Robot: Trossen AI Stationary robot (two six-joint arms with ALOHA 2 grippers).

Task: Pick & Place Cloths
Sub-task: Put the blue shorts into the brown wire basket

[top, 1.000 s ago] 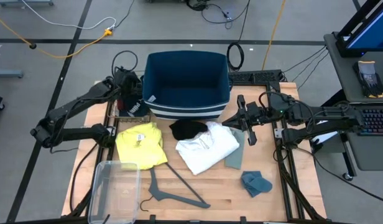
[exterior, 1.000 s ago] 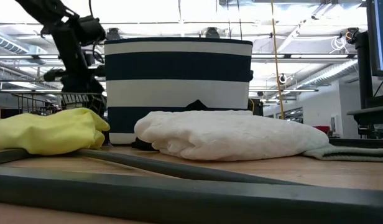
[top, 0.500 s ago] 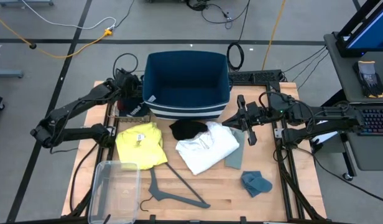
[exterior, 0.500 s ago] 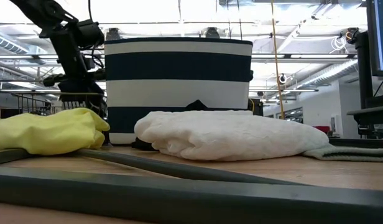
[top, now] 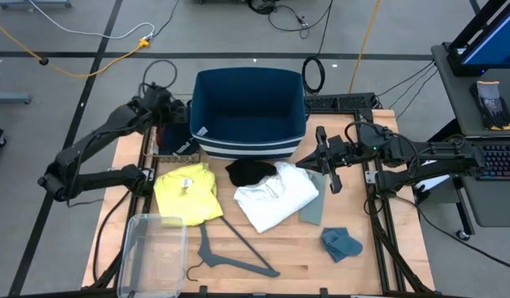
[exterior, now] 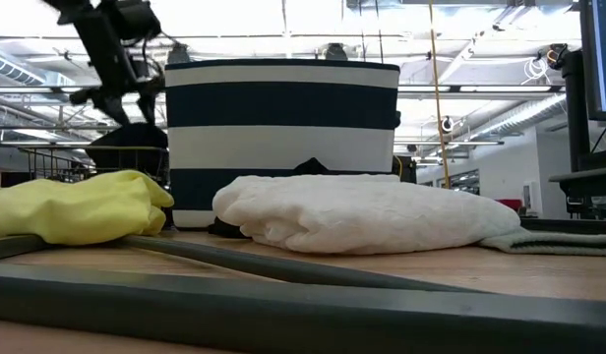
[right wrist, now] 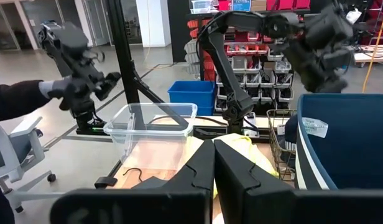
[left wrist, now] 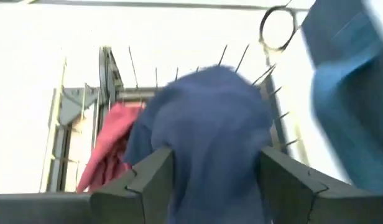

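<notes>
Navy cloth (left wrist: pixel 210 137) lies in the wire basket (top: pixel 174 149) beside the striped bin (top: pixel 248 112), under the left gripper (left wrist: pixel 210 180), whose fingers are spread. Right gripper (top: pixel 319 157) waits clenched by the white cloth (top: pixel 276 194).

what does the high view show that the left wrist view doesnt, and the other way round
Only the high view: the yellow cloth, white cloth, grey plastic hanger, clear plastic tub and the right gripper, shut. Clearer in the left wrist view: a navy cloth draped between the open left gripper fingers, and a maroon cloth beside it. Both: the navy-blue fabric basket.
</notes>
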